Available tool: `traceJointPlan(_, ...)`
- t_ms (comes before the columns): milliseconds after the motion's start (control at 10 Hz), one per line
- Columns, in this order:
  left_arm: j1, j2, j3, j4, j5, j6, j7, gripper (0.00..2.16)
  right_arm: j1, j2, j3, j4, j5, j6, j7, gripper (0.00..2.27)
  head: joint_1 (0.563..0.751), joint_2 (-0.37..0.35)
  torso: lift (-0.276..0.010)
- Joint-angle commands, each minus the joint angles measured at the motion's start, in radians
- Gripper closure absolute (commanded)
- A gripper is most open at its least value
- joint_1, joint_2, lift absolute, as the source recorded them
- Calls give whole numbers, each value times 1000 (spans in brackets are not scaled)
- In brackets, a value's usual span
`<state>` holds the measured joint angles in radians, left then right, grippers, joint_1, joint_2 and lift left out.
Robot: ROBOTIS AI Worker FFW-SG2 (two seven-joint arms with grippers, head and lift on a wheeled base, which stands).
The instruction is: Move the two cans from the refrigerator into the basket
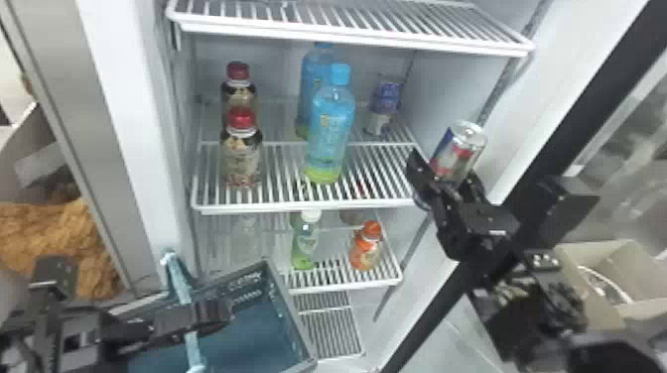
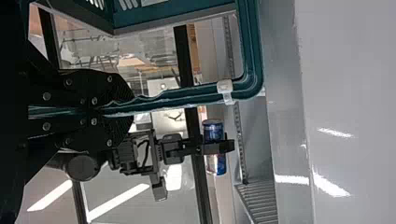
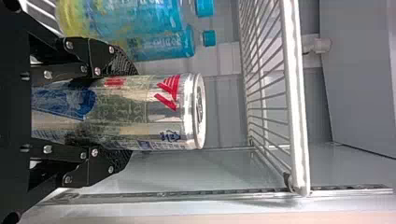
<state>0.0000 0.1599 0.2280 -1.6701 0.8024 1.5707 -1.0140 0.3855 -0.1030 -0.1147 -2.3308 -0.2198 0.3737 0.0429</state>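
My right gripper is shut on a silver, blue and red can, held tilted in front of the refrigerator's right wall. In the right wrist view the can lies between both fingers of that gripper. A second can, purple-blue and silver, stands at the back right of the middle shelf. At lower left, my left gripper is shut on the teal handle of the basket; the left wrist view has the gripper closed around this handle.
The middle shelf bears two red-capped bottles and two blue bottles. Green and orange bottles stand on the shelf below. The door frame borders the right; a cardboard box is beyond it.
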Motion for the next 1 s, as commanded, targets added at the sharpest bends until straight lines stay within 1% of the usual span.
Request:
traceJointPlan(0,0,1,-1,0,1,1,0,1190,81,-4,-7,-83,-14,34,0,1283,695,-235,-25)
traceJointPlan(200,0,1,-3,0,1,1,0,1191,176,-6,-23,-176,-35,70,2,1283,695,-236,-25)
traceJointPlan(400,-2,0,-3,0,1,1,0,1190,287,-14,-27,-272,-81,134,3,1283,695,-237,-25)
traceJointPlan(500,0,0,-3,0,1,1,0,1190,331,-17,-27,-316,-91,181,20,1283,695,-232,-25)
traceJointPlan(700,-2,0,-5,0,1,1,0,1191,380,-17,-19,-351,-97,267,75,1283,695,-213,-25)
traceJointPlan(900,-2,-2,-7,0,3,1,0,1190,388,-17,7,-341,-111,326,120,1283,695,-183,-25)
